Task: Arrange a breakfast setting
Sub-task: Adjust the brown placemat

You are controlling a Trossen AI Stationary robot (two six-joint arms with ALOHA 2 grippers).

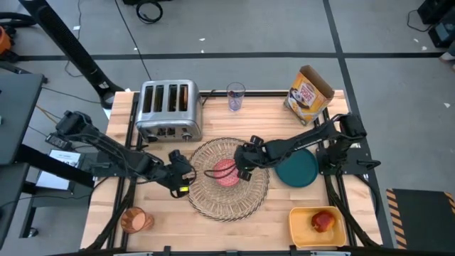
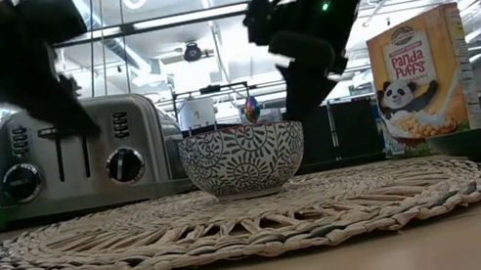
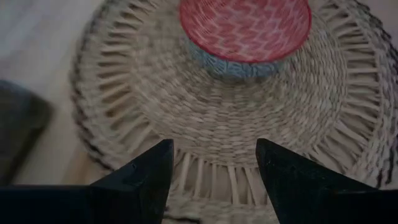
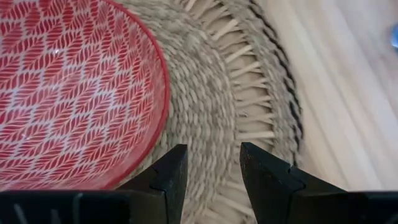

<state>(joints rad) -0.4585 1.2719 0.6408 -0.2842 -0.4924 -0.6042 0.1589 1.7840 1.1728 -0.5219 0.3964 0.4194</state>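
A round straw placemat (image 1: 229,195) lies mid-table. On its middle stands a small bowl (image 1: 226,173), pink inside and blue-patterned outside (image 2: 243,159). My left gripper (image 3: 214,146) hovers open over the mat's left edge (image 1: 181,174), pointing at the bowl (image 3: 245,28), nothing between its fingers. My right gripper (image 4: 212,149) is open by a narrower gap above the mat (image 4: 211,81), just right of the bowl's rim (image 4: 163,93), clear of it in the low view (image 2: 306,84). A dark teal plate (image 1: 297,169) lies right of the mat.
A chrome toaster (image 1: 169,108) stands at the back left, a clear glass (image 1: 235,96) and a cereal box (image 1: 309,92) at the back. An amber cup (image 1: 134,220) stands front left. A red apple (image 1: 323,222) lies in a yellow tub (image 1: 302,227) front right.
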